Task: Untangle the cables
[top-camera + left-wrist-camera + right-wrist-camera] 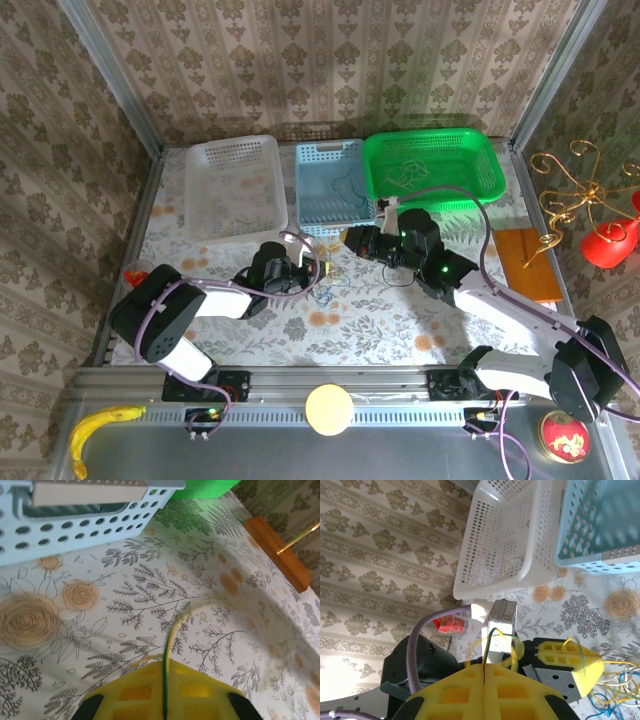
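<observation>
Landmark: blue basket (335, 185), the middle one of three at the far side of the table.
Surface: a tablecloth (380, 320) printed with pale roses, orange blossoms and grey ferns spreads in front of the blue basket.
Room: damask-patterned wallpaper (330, 60) rises behind the blue basket and on both sides of it.
Neighbours: white basket (235, 185) just left of the blue basket, green basket (435, 165) just right of it.
Cables (328, 290): a loose tangle of blue, yellow and pale cords lies on the cloth just in front of the blue basket; more yellowish cords lie in the green basket.
Left gripper (165, 680): in front of the blue basket, pads clenched together on a thin yellow-green strand of the cables that runs out of the seam.
Right gripper (484, 672): in front of the blue basket's right corner, pads pressed together, likewise pinching a thin yellow-green strand.
Wooden block (530, 262): well to the right of the blue basket, at the cloth's edge.
Banana (100, 425): far to the front left of the blue basket, on the metal rail.
</observation>
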You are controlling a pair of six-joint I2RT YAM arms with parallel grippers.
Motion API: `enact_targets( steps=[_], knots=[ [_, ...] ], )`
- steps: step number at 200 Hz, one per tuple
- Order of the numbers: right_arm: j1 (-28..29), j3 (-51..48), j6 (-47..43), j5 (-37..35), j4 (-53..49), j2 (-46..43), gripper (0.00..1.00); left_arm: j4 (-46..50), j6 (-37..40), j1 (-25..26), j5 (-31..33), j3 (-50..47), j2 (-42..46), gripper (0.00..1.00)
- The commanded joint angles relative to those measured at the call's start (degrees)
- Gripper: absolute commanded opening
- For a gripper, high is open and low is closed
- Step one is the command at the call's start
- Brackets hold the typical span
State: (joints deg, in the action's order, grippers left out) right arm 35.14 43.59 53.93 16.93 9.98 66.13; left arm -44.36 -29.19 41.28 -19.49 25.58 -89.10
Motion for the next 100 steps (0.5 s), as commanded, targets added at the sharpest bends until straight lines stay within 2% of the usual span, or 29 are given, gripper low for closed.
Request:
enact_targets(
  steps=[1,31,56,68,84,100],
  knots=[
    [-3.09,0.13,-1.42,1.12,-1.78,-3.35,0.0,-2.85,-1.08,0.13,0.75,-1.43,0.58,0.0],
    [-9.27,0.13,-1.42,3.11,-4.24,-7.83,0.0,-1.62,-1.22,0.08,1.59,-3.4,1.69,0.0],
    [-11.67,0.55,-1.99,4.94,-5.89,-9.5,0.0,-1.27,-1.63,0.0,1.67,-4.37,2.5,0.0],
    [-11.88,0.46,-2.36,6.14,-6.11,-9.3,0.0,-0.6,-2.05,-0.1,1.56,-4.28,3.4,0.14],
    [-11.93,-0.12,-3.28,8.22,-5.36,-8.76,0.0,1.92,-2.12,-0.16,1.62,-3.9,5.66,0.4],
    [-11.92,-1.07,-4.88,10.03,-4.38,-8.36,0.0,5.33,-1.93,-0.4,1.66,-3.29,8.89,0.57]
  ],
)
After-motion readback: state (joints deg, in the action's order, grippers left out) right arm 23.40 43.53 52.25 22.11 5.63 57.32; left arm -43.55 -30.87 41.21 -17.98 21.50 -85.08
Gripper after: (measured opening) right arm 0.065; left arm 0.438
